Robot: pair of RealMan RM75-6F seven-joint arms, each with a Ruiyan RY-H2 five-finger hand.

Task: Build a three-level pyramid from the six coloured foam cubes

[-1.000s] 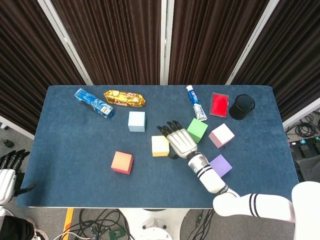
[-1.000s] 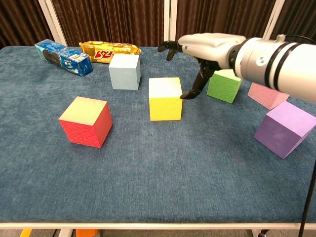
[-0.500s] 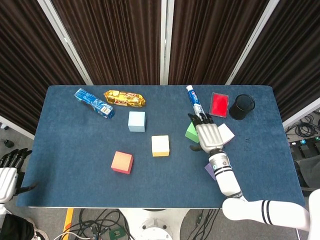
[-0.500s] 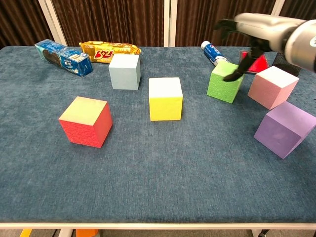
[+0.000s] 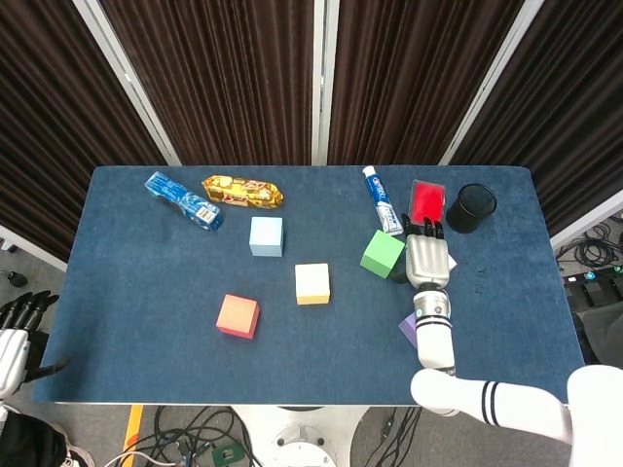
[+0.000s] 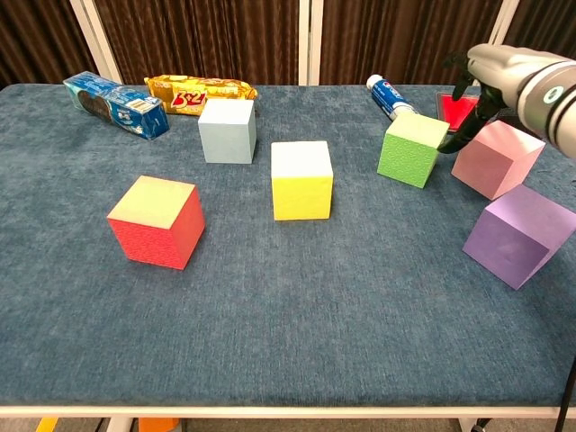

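**Six cubes lying single on the table; none stacked**

Table (image 5: 136,292): blue cloth top, carrying all items below.

Cubes: red cube (image 5: 238,316) sitting nearest the front left; yellow cube (image 5: 312,283) lying just right of it, near centre; pale blue cube (image 5: 266,235) standing behind the two; green cube (image 5: 383,253) lying right of centre; pink cube (image 6: 498,158) sitting right of the green, mostly covered by the hand in the head view; purple cube (image 6: 520,235) lying in front of the pink; all six resting apart on the cloth.

Right hand (image 5: 426,259): hovering over the pink cube, fingers spread and pointing away from the robot, thumb reaching down between the green and pink cubes; grasping nothing.

Left hand (image 5: 14,341): showing only at the frame edge, off the table; whether it is released or clenched, I cannot tell.

Other goods along the back: blue packet (image 5: 183,200); gold packet (image 5: 242,192); toothpaste tube (image 5: 383,199); red box (image 5: 426,202); black cup (image 5: 471,207).
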